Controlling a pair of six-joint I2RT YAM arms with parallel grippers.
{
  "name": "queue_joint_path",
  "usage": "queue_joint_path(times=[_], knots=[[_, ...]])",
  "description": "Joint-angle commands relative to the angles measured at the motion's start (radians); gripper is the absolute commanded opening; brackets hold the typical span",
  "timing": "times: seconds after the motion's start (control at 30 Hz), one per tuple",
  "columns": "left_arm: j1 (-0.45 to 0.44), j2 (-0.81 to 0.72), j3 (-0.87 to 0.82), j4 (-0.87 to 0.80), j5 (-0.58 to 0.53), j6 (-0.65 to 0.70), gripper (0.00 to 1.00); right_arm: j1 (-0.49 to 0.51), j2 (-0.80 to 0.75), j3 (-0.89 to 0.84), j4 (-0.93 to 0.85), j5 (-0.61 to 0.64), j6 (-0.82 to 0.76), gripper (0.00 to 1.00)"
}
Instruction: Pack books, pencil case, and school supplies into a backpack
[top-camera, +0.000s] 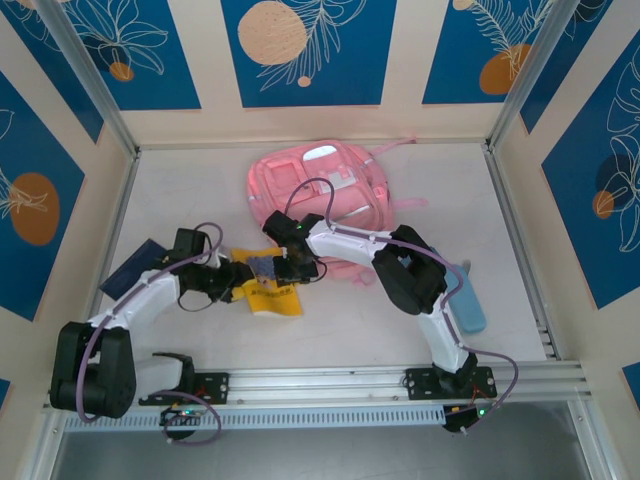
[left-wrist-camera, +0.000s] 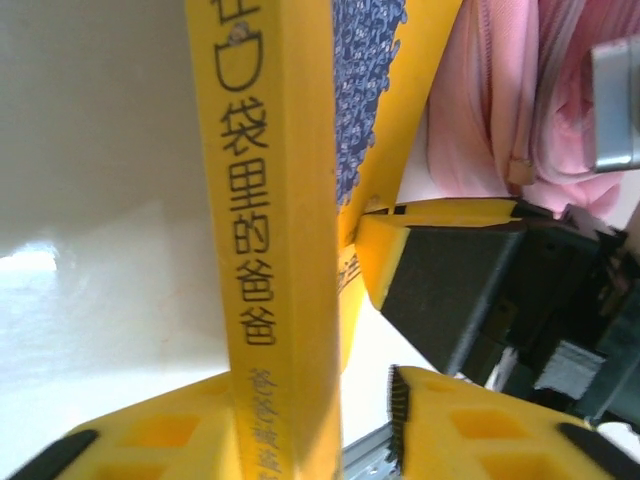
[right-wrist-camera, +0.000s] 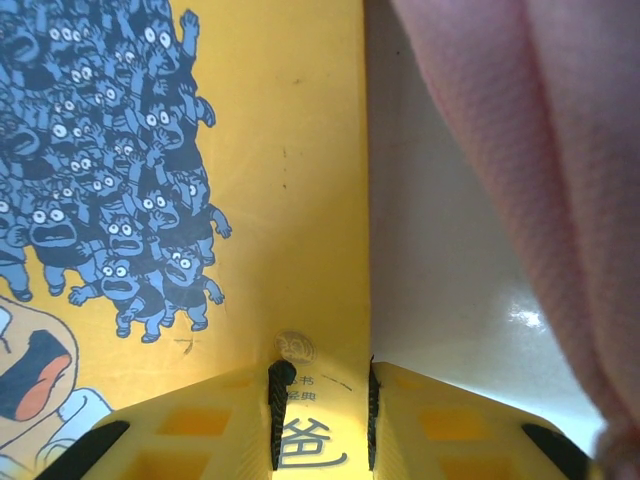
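Pink backpack (top-camera: 320, 180) flat at the table's (top-camera: 200, 190) far edge, yellow book (top-camera: 275, 298) mid-table. Left edge, navy book (top-camera: 148, 254); right edge, blue case (top-camera: 470, 305).

A white table (top-camera: 180, 190) stands between cream walls (top-camera: 405, 60) bearing blue leaf-patterned panels (top-camera: 350, 50).

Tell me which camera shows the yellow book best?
Right wrist camera: the yellow book is close, its cover's blue cartoon people clear. The left wrist camera shows mostly its spine. The top camera shows it small, partly under the arms.
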Motion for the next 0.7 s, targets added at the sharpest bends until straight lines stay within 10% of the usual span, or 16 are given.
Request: queue_joint_path(times=[0.0,0.17,0.67], knots=[[-0.009,0.004,0.016,0.034,0.011,0.036,0.28,0.021,0.047,-0.056,-0.079,-0.019,0.012,0.31],[-0.010,-0.011,0.055,-0.039,-0.048,0.074,0.00,0.017,-0.096,-0.046,-0.055,-0.067,-0.001,0.40],[-0.014,-0.239,0.278,0.036,-0.148,-0.159,0.00,-0.208,-0.754,-0.568,0.621,-0.323,0.336,0.83]])
